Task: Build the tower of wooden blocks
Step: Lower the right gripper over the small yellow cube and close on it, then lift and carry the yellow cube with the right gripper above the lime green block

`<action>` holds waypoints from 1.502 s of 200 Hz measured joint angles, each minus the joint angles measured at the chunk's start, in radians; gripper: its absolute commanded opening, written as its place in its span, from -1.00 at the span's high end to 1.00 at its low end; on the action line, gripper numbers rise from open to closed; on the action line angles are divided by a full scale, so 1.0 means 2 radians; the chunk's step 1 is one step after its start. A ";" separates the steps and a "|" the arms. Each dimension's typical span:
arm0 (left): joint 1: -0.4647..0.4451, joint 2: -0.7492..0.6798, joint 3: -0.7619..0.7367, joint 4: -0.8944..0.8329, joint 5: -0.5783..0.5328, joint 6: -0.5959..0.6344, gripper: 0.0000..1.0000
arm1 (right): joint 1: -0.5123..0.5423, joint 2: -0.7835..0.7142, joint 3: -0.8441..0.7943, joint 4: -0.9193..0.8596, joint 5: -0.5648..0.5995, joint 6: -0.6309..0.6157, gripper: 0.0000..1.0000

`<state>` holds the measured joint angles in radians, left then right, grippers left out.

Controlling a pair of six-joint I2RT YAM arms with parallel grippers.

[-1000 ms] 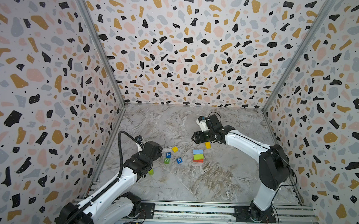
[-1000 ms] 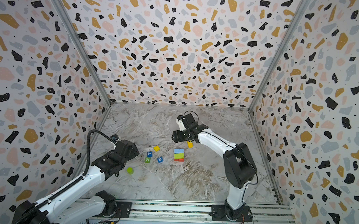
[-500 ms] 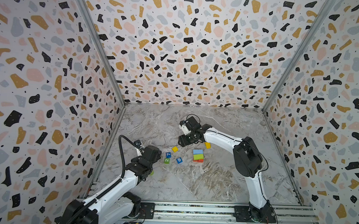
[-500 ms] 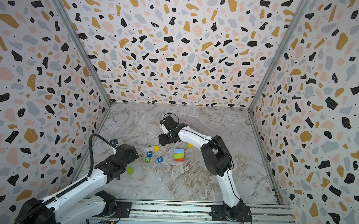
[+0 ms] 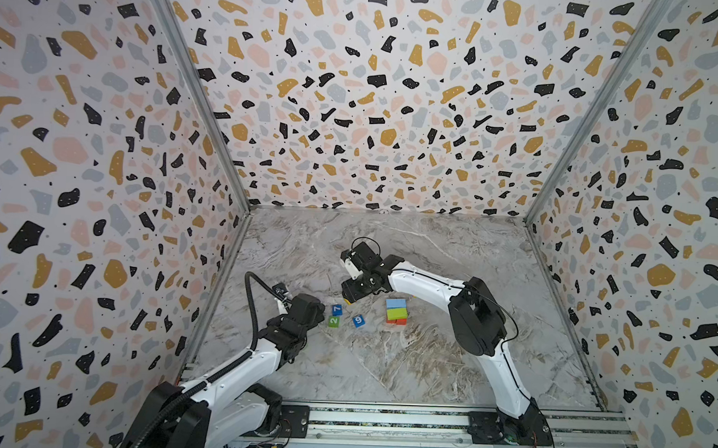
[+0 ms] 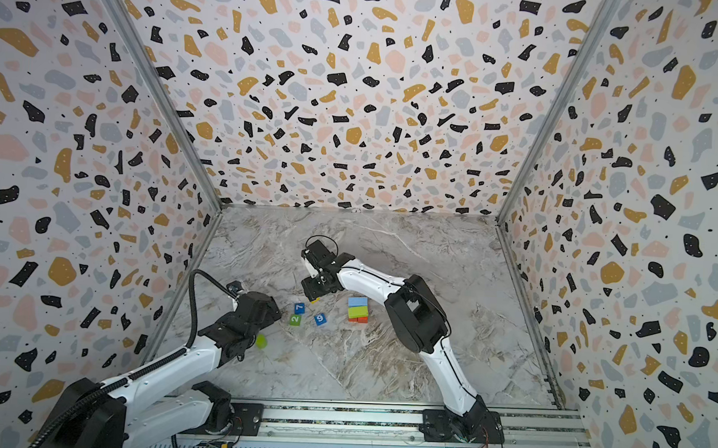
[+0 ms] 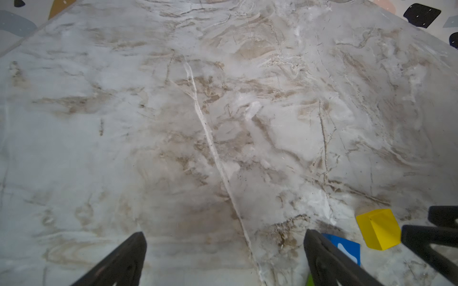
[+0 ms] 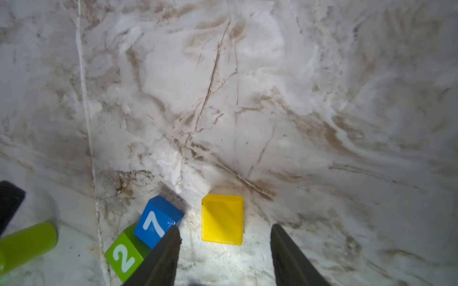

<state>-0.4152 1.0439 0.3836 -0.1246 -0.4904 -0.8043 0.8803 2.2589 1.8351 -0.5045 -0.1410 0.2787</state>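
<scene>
Marbled tabletop, block tower, 7 cube, 2 cube, 9 cube, yellow cube, lime cylinder

Three walls printed with black, ochre, pink and grey terrazzo chips on white close the left, far and right sides. Bare metal posts run down the two far corners. The tabletop is grey-white marble with brown veins. A slotted metal rail lines its near edge.
</scene>
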 measured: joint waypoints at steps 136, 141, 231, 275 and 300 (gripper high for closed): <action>0.000 0.000 -0.006 0.018 0.002 0.000 -1.00 | 0.018 0.040 0.033 -0.022 0.046 -0.006 -0.03; 0.000 0.000 -0.006 0.018 0.002 0.000 -1.00 | 0.019 0.041 0.033 -0.023 0.047 -0.006 -0.01; 0.000 -0.002 -0.009 0.019 0.003 0.001 -1.00 | 0.023 0.041 0.035 -0.032 0.066 -0.006 0.36; 0.000 -0.014 -0.009 0.015 0.005 0.003 -1.00 | 0.023 0.041 0.036 -0.035 0.068 -0.006 0.37; 0.000 -0.025 -0.008 0.009 0.007 0.004 -1.00 | 0.023 0.037 0.036 -0.039 0.070 -0.006 0.37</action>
<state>-0.4152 0.9947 0.3668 -0.1074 -0.4759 -0.7963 0.9253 2.3337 1.9068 -0.5823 -0.0010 0.2672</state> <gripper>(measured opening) 0.999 0.346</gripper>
